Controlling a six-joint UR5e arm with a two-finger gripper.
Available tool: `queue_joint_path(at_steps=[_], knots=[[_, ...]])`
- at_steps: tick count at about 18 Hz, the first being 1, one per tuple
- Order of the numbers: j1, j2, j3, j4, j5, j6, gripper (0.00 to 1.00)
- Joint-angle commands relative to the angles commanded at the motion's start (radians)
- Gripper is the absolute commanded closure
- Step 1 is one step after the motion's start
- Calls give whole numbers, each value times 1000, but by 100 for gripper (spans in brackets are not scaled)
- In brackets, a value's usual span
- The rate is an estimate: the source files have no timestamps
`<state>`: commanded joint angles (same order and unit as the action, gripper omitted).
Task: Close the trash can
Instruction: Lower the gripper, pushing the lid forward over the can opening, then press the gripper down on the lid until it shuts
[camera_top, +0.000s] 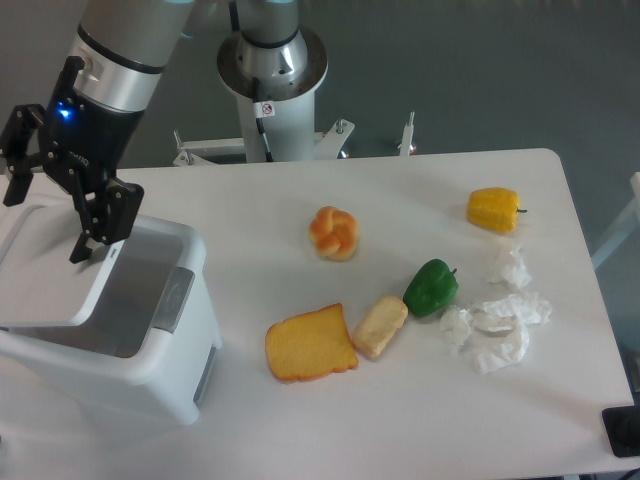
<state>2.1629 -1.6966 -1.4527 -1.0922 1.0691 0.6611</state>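
The trash can (185, 350) is a big white bin with a grey front latch (176, 298), standing at the table's left front. Its flat white lid (45, 270) is tilted low over the left part of the opening, and the inside still shows along the right. My gripper (45, 228) hangs just above the lid, open with its black fingers (98, 222) spread wide. The right fingertip is at the lid's right edge; I cannot tell whether it touches.
On the table lie a knotted bun (334, 233), a toast slice (309, 345), a small bread roll (380, 326), a green pepper (431, 286), a yellow pepper (494, 209) and crumpled tissues (497, 325). The arm's base (272, 75) stands behind the table's far edge.
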Motion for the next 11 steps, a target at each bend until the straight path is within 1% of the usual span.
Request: queue_joint_path(at_steps=[11], knots=[[5,-12,-2,2,3,2,0]])
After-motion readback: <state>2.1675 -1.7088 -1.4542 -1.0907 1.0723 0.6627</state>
